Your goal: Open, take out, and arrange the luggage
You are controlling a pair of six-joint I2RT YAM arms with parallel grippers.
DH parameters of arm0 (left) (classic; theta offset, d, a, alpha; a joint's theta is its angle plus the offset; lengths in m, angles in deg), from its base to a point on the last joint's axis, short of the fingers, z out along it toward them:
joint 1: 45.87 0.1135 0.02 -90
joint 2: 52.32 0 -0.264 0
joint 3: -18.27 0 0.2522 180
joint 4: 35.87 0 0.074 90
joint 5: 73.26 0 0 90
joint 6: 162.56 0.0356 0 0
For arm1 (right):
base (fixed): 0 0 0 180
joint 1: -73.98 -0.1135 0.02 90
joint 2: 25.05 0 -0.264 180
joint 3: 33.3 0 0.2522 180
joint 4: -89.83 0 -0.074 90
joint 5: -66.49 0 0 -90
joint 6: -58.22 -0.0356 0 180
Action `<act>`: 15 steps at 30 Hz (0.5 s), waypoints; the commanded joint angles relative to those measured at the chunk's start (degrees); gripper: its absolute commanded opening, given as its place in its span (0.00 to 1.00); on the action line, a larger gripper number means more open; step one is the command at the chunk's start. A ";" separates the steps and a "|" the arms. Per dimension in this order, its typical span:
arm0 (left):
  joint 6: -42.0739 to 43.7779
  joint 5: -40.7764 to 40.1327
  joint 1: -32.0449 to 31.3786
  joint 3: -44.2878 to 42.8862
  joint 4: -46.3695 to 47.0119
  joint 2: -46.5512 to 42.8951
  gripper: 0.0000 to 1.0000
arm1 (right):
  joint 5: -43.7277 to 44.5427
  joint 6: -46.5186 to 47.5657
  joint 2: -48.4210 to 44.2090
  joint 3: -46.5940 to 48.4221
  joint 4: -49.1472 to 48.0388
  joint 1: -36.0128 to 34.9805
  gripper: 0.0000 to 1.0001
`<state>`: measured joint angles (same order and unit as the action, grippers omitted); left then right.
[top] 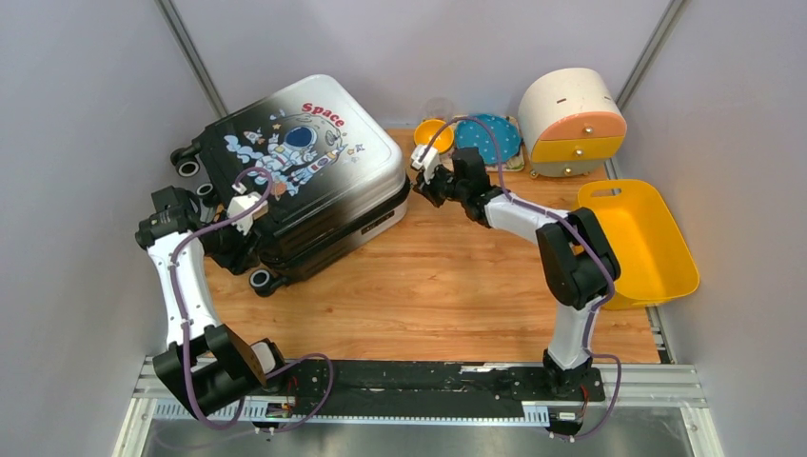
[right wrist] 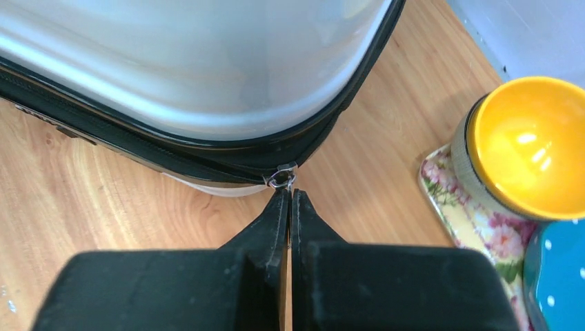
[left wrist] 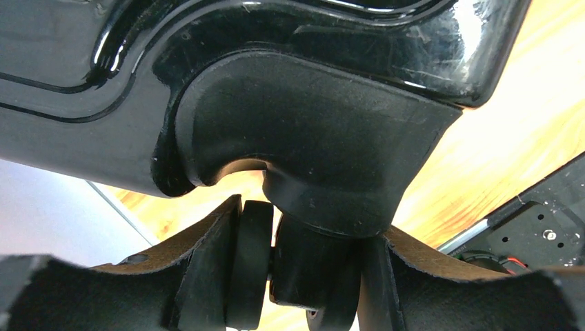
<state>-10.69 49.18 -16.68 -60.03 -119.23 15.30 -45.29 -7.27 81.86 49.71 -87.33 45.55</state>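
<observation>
My left arm (top: 195, 297): white links, black joint housings. My right arm (top: 571, 335): same white-and-black build. Purple-grey cable (top: 176, 286) runs loose along each arm, looping wide near bases. Small white block (top: 245, 208) at each wrist. Left gripper (left wrist: 303, 276): broad matte black fingers (left wrist: 200, 269), rough edges. Right gripper (right wrist: 290, 207): black wedge fingers (right wrist: 264, 236), tapering to thin tips.

One luggage (top: 314, 162), with three wheels (top: 187, 168) showing from above and perhaps a fourth hidden. One wheel (left wrist: 252, 262) sits between the left gripper's (left wrist: 303, 231) jaws. One zip pull (right wrist: 281, 177) lies at the right gripper's (right wrist: 289, 196) jaw tips. Right of those jaws are one yellow bowl (right wrist: 534, 148), one blue dish (right wrist: 559, 276) and one floral tray (right wrist: 476, 221). Further right are one drawer box (top: 571, 119) with three drawers (top: 578, 129), and one yellow bin (top: 638, 238).
</observation>
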 commanded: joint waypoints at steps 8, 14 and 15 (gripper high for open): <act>0.18 -11.09 3.77 -3.41 17.74 8.94 0.00 | -15.66 6.79 13.40 19.32 -6.30 10.41 0.00; 1.94 -8.98 3.77 0.98 20.73 7.36 0.00 | -19.70 0.98 22.79 31.53 -6.40 10.15 0.00; 1.86 -8.63 3.68 1.94 21.35 7.10 0.00 | -20.14 -0.59 23.86 33.04 -6.40 10.14 0.00</act>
<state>-9.97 49.31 -16.14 -62.34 -111.69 20.72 -67.58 -4.36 102.30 74.41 -87.79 52.35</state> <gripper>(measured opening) 0.623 0.009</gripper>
